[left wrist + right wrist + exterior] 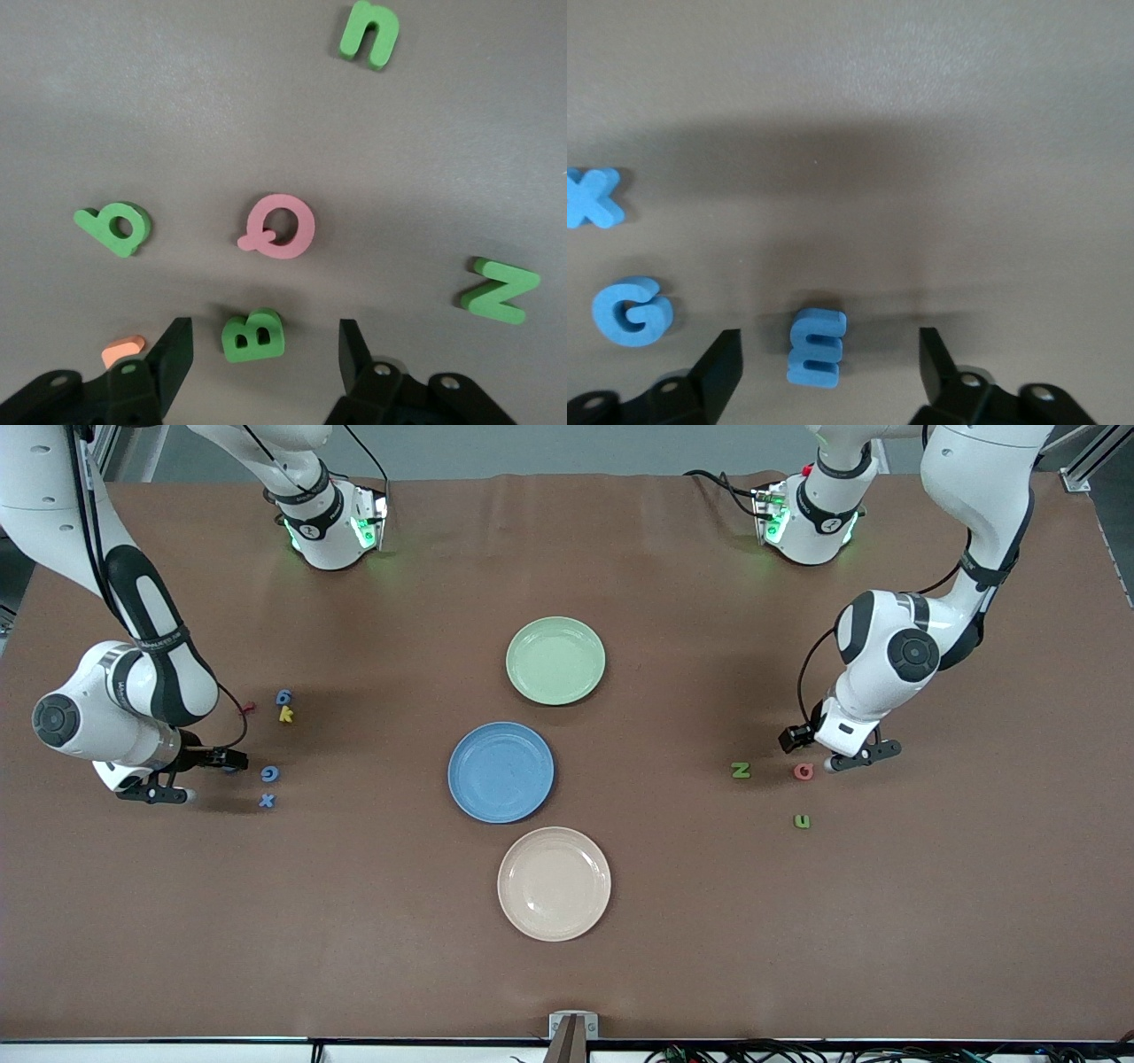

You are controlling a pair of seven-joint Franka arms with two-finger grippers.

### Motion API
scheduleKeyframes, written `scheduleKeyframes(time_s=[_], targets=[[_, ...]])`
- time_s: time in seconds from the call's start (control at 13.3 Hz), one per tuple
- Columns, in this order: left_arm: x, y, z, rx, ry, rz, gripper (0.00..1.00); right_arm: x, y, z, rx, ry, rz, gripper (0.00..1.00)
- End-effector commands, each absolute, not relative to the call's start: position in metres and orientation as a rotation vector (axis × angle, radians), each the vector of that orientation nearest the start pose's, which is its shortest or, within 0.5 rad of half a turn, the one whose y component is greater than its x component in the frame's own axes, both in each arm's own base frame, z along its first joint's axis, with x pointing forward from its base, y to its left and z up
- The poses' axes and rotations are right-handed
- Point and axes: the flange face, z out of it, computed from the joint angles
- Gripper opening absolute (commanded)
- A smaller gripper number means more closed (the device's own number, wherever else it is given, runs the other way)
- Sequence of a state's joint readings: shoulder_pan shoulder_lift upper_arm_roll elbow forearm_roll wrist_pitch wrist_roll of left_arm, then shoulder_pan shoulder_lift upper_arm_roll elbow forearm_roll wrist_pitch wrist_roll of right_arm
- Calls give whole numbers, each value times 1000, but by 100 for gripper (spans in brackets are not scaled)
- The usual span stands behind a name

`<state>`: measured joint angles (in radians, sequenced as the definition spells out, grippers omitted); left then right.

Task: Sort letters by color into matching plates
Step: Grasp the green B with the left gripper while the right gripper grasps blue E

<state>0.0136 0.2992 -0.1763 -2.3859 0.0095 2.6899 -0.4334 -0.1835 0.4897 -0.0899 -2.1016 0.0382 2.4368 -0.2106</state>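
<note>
The left gripper [257, 359] stands wide around a green B [253, 335]; the right gripper [824, 365] stands wide around a blue E [816, 346]. The green plate [555, 661] and blue plate [500, 771] sit mid-table, holding nothing.

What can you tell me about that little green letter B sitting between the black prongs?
The green letter B is a small, chunky piece with a matte, foam-like look and two holes through it. It lies flat on the brown table, between the two open fingers of the left end effector, which do not touch it. A pink Q lies close by, and a small orange piece lies beside one finger.
</note>
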Motion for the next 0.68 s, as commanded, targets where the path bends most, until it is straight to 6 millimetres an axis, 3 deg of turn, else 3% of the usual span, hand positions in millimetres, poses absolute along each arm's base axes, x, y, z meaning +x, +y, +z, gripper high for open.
scheduleKeyframes(time_s=[0.0, 0.6], targets=[[496, -84, 198, -3166, -465, -9, 73, 541, -154, 167, -3109, 143, 235, 82], [490, -82, 178, -3158, -465, 53, 66, 541, -153, 167, -3107, 140, 244, 58]])
